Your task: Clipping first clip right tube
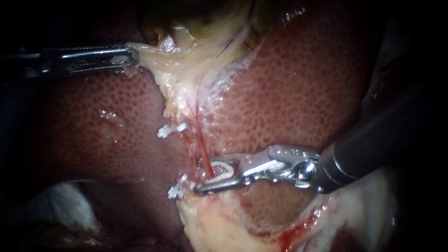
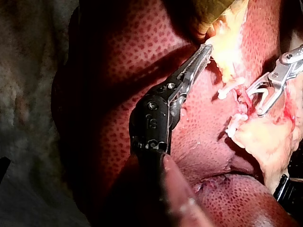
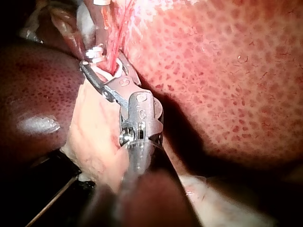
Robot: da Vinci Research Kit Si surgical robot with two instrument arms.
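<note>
A thin red tube [image 1: 204, 148], the right of two, runs down from the pale gallbladder tissue [image 1: 186, 65] over the liver [image 1: 308, 93]. My right instrument [image 1: 215, 176] comes in from the right. Its jaws stand apart around this tube, and a white clip [image 1: 225, 167] sits between them touching both. In the right wrist view the same jaws [image 3: 102, 75] straddle the red tube [image 3: 116, 42]. My left instrument [image 1: 129, 57] is shut on the edge of the pale gallbladder tissue and holds it out to the left; its jaws [image 2: 204, 51] also show in the left wrist view.
Two white clips [image 1: 171, 130] [image 1: 179, 187] sit on the tube just left of the red one. Pale fatty tissue [image 1: 219, 224] lies below the right jaws. White gauze [image 1: 60, 200] lies at the lower left. A dark gap borders the liver there.
</note>
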